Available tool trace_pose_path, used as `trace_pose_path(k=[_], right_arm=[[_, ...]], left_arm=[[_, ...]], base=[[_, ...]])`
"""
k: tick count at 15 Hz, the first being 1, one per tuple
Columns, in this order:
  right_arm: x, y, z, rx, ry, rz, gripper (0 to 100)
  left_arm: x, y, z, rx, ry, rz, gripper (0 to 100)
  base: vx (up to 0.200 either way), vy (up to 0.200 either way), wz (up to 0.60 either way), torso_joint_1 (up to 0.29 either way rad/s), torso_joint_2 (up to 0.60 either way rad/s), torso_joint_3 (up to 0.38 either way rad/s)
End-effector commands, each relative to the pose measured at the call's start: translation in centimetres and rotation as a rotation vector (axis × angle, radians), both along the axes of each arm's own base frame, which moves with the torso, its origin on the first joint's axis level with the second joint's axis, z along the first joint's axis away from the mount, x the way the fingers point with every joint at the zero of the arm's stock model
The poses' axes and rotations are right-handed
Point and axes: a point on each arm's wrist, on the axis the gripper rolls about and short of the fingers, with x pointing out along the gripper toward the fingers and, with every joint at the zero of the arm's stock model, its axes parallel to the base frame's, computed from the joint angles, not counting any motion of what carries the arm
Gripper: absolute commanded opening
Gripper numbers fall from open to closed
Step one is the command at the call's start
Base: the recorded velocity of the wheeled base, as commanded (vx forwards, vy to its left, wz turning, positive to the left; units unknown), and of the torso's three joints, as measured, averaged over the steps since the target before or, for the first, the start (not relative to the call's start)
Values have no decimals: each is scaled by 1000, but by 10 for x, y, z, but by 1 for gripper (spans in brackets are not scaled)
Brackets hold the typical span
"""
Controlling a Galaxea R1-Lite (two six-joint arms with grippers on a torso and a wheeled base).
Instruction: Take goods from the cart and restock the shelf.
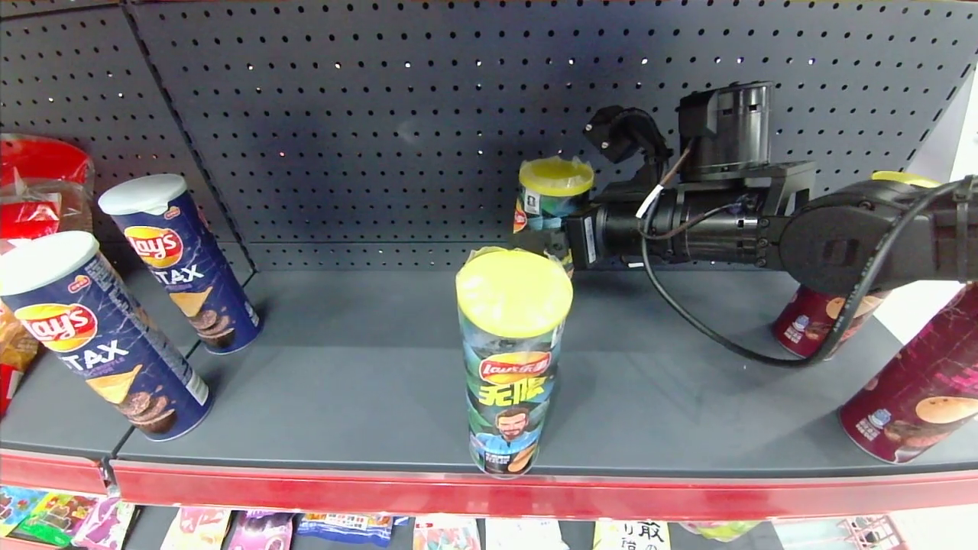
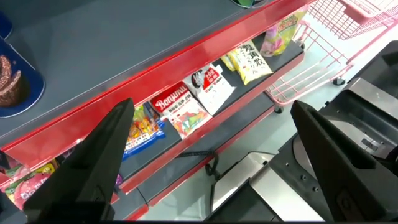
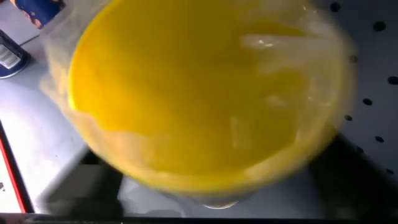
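A chip can with a yellow lid [image 1: 552, 200] stands upright at the back of the grey shelf [image 1: 367, 382], close to the pegboard. My right gripper [image 1: 556, 243] reaches in from the right and is opening around this can's body; its lid [image 3: 205, 93] looms large in the right wrist view. A second yellow-lidded can [image 1: 510, 359] stands upright at the shelf's front edge, just in front of the first one. My left gripper [image 2: 211, 112] hangs open and empty below the shelf's red lip [image 2: 155, 68], with the pink cart [image 2: 348, 31] beyond.
Two blue cans [image 1: 183, 263] [image 1: 99, 336] stand at the left, beside a red bag [image 1: 38, 183]. Two dark red cans [image 1: 821, 321] [image 1: 917, 389] stand at the right, under my right arm. Bare shelf lies between the groups. Snack packets [image 2: 205, 93] fill the lower shelf.
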Motion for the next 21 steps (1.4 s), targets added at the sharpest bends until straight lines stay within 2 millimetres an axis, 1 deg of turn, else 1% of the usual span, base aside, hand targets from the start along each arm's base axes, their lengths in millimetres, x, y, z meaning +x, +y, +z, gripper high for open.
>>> trace_pose_path(k=[1,2,5,6,7,8,9,10,11,12,13,14,16,19,21], right_arm=[[-7,-4,7,6,-16,-12,100],[-14,-9,10,4,-16,-24,100],[-44,-27,6,-19,12,-34,100],[-60,-37,6,-24,21,-40,100],[-72,-45,7,-25,20,-43,100],[-76,-47,7,-27,19,-46,100],[-95,-58,6,-31,19,-57,100],[-108,-67,5,-32,17,-65,100],[-116,-73,3,-34,17,-67,100],[-134,-83,0,-36,16,-75,100],[-142,-88,-2,-37,14,-79,100],[-164,-101,-10,-40,16,-82,100],[-195,-119,-22,-35,6,-80,100],[-238,-145,-33,9,-56,-72,100],[-261,-158,-43,37,-97,-74,100]], left_arm=[[1,-1,-1,5,8,0,100],[3,-2,-1,12,17,2,100],[11,-7,5,27,42,0,100],[16,-10,8,32,50,0,100],[20,-13,9,35,55,0,100],[21,-14,10,37,58,0,100],[29,-18,12,51,79,3,100],[36,-22,15,59,90,10,100],[42,-26,16,70,97,16,100],[52,-31,19,77,107,15,100],[56,-34,20,83,116,15,100],[67,-41,20,91,134,9,100],[85,-52,17,104,157,6,100],[111,-68,10,142,220,5,100],[132,-81,8,165,260,7,100]], base=[[0,0,0,0,0,0],[0,0,0,0,0,0],[0,0,0,0,0,0],[0,0,0,0,0,0],[0,0,0,0,0,0],[0,0,0,0,0,0],[0,0,0,0,0,0],[0,0,0,0,0,0],[0,0,0,0,0,0],[0,0,0,0,0,0],[0,0,0,0,0,0],[0,0,0,0,0,0],[0,0,0,0,0,0],[0,0,0,0,0,0],[0,0,0,0,0,0]])
